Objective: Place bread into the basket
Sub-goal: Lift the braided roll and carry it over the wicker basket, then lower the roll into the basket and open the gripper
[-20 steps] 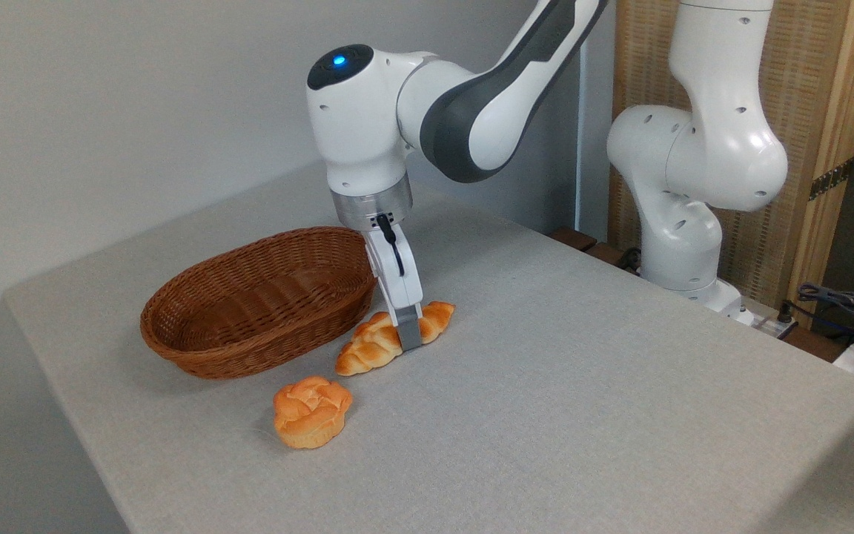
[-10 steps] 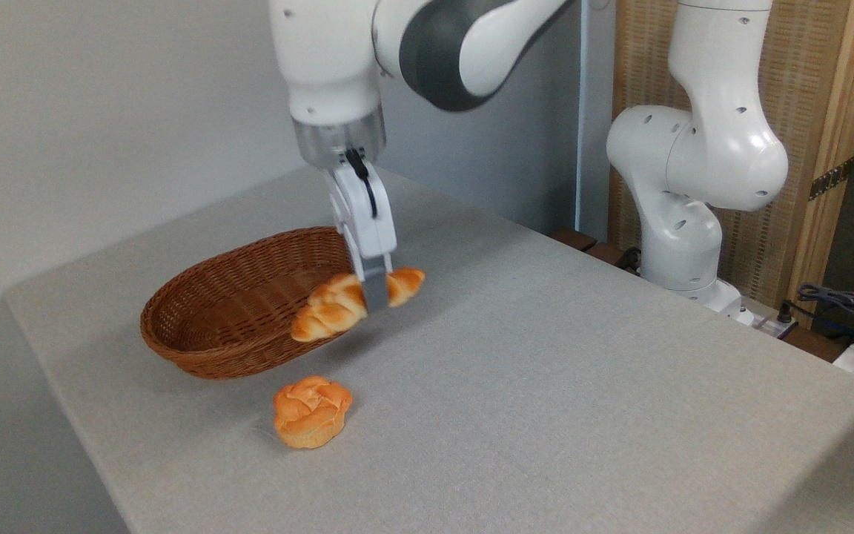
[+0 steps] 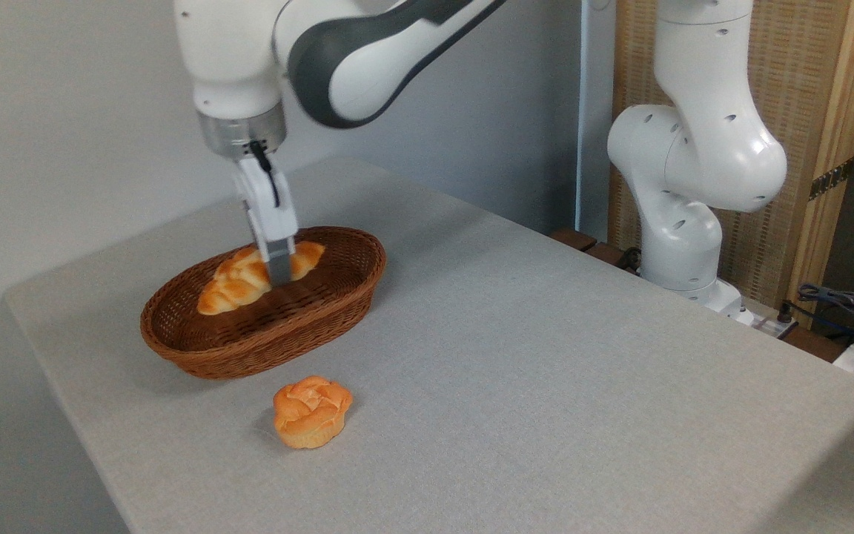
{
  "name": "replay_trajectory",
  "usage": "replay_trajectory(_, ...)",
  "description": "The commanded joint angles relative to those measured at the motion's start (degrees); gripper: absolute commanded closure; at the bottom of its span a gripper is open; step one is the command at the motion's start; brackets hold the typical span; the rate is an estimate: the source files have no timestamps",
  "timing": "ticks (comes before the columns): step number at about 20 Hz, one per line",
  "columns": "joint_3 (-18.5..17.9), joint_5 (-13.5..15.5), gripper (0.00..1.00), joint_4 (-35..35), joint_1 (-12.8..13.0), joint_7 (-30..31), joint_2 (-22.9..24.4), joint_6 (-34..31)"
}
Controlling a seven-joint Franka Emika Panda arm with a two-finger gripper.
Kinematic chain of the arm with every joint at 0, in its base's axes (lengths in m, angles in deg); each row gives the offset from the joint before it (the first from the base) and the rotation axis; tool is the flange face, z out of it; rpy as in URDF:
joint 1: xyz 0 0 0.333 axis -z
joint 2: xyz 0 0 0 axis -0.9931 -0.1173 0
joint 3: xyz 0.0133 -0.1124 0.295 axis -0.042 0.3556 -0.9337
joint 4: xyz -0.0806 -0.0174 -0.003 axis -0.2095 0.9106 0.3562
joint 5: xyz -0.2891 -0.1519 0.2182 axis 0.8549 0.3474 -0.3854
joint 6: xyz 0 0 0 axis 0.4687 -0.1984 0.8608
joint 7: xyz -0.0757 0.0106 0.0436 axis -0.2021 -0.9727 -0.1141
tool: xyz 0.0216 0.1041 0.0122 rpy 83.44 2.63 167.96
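The bread [image 3: 238, 283], a golden-orange braided loaf, hangs over the inside of the basket [image 3: 301, 330], tilted with its left end lower. My gripper [image 3: 279, 271] is shut on the loaf's right-of-middle part and points straight down from above. The basket is an oval brown wicker one on the left half of the table. Whether the loaf touches the basket floor cannot be told.
A small round rose-shaped orange bun [image 3: 311, 411] lies on the grey table [image 3: 545, 356] just in front of the basket. The arm's white base [image 3: 686, 222] stands at the table's far right, with cables [image 3: 842, 304] beyond it. The table's left edge runs close to the basket.
The gripper lifted the bread off the table beside the basket and carried it up and left; the loaf now hangs over the basket's interior. The bun has not moved.
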Motion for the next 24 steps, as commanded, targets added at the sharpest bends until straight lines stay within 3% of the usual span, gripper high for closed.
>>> replay_trajectory(1,1.65,-1.43,0.00,2.15,-0.05,4.06,-2.85,2.14)
replay_trajectory(18,0.86,-1.52,0.00,2.50,-0.23,3.80,-1.98,0.74)
replay_trajectory(22,-3.52,-5.89,0.00,4.00,-0.58,3.88,1.89,-6.81)
replay_trajectory(24,-7.47,-8.88,0.00,4.00,-0.32,3.62,4.34,-9.02)
